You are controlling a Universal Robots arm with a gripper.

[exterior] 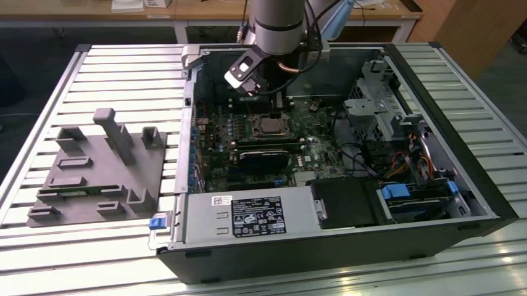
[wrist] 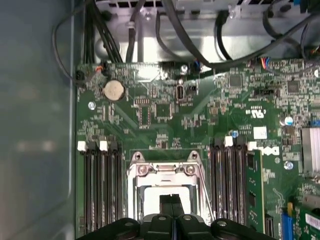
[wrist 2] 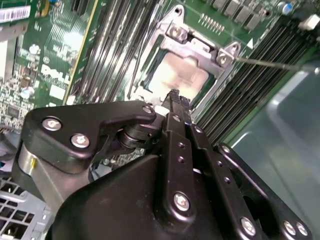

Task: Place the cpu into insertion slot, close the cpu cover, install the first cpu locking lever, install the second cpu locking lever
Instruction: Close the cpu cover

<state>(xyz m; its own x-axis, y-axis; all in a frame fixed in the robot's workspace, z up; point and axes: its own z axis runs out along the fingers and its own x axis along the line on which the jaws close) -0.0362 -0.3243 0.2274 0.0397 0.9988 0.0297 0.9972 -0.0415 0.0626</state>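
One gripper (wrist 2: 174, 96) is seen over the cpu (wrist 2: 180, 75), its fingers pressed together on nothing; contact cannot be judged; the cpu is seated in the slot (wrist 2: 148, 84) near the motherboard's (wrist: 165, 110) middle, between two banks of memory slots (wrist: 100, 185); the cover (wrist 2: 197, 47) is laid flat around its pale face.
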